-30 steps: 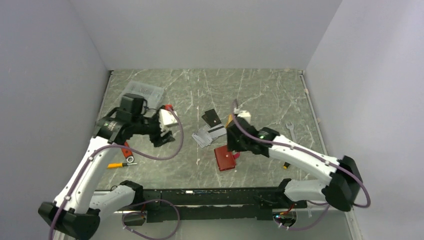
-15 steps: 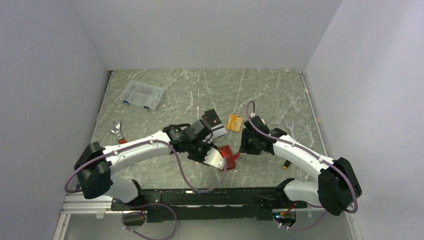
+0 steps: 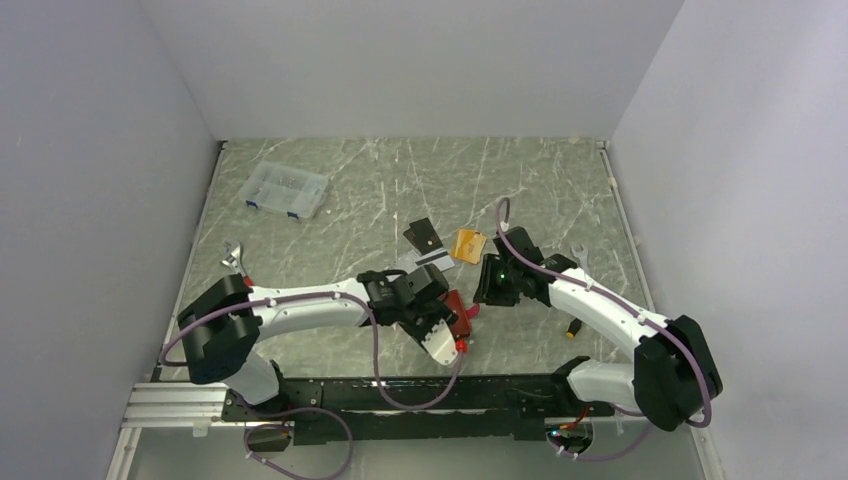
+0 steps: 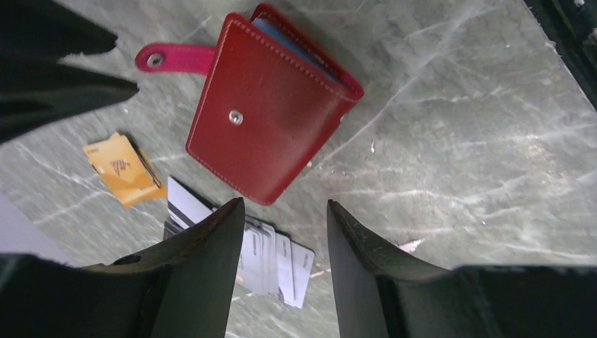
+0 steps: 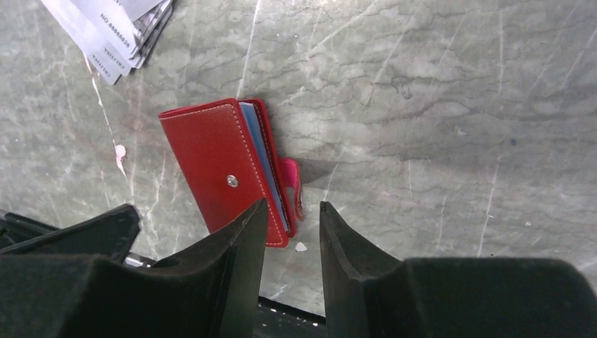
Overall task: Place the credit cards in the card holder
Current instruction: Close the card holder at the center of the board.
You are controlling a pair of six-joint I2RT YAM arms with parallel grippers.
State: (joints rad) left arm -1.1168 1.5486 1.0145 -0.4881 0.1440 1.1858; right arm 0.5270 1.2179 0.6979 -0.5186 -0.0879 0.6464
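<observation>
The card holder (image 4: 271, 123) is a dark-red wallet lying closed on the table, its pink snap strap (image 4: 172, 58) loose to one side. It also shows in the right wrist view (image 5: 215, 169) and partly in the top view (image 3: 460, 312). Several grey-white credit cards (image 4: 285, 260) lie fanned beside it, also in the right wrist view (image 5: 112, 28). A black card (image 3: 423, 236) lies farther back. My left gripper (image 4: 283, 208) is open and empty above the wallet's edge and the cards. My right gripper (image 5: 292, 208) is open and empty just right of the wallet.
An orange tag (image 3: 467, 244) lies behind the wallet. A clear compartment box (image 3: 285, 190) sits at the back left. Wrenches lie at the left (image 3: 234, 258) and right (image 3: 580, 258). A small screwdriver (image 3: 572, 328) lies under the right arm.
My left arm has swung from the table's left side to the centre, over the wallet. My right gripper has come down a little, just right of the wallet.
</observation>
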